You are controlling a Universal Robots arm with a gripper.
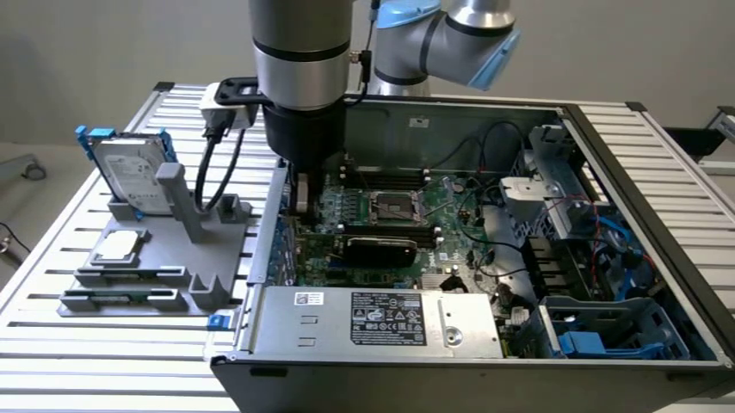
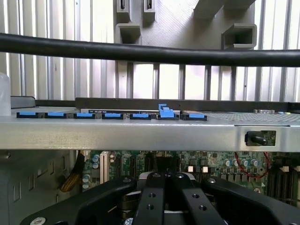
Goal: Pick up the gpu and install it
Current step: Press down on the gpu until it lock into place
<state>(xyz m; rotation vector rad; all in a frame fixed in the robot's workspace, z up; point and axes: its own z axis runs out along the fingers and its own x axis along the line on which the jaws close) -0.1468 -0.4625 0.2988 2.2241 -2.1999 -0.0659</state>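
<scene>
The black two-fingered gripper, closed, hangs inside the open grey computer case at its rear wall. The slim black-covered gpu lies just beside it on the green motherboard, long axis toward the exterior view's right.

Counter: made of silver metal slats, it carries everything.
Computer case: open, the green motherboard is inside.
Power supply: silver box at the near edge of the case.
Grey holder: stands on the counter, at the exterior view's left of the case.
Hard drive: silver with blue rails, upright in the holder.
Processor chip: small silver square, lies flat on the holder.
</scene>
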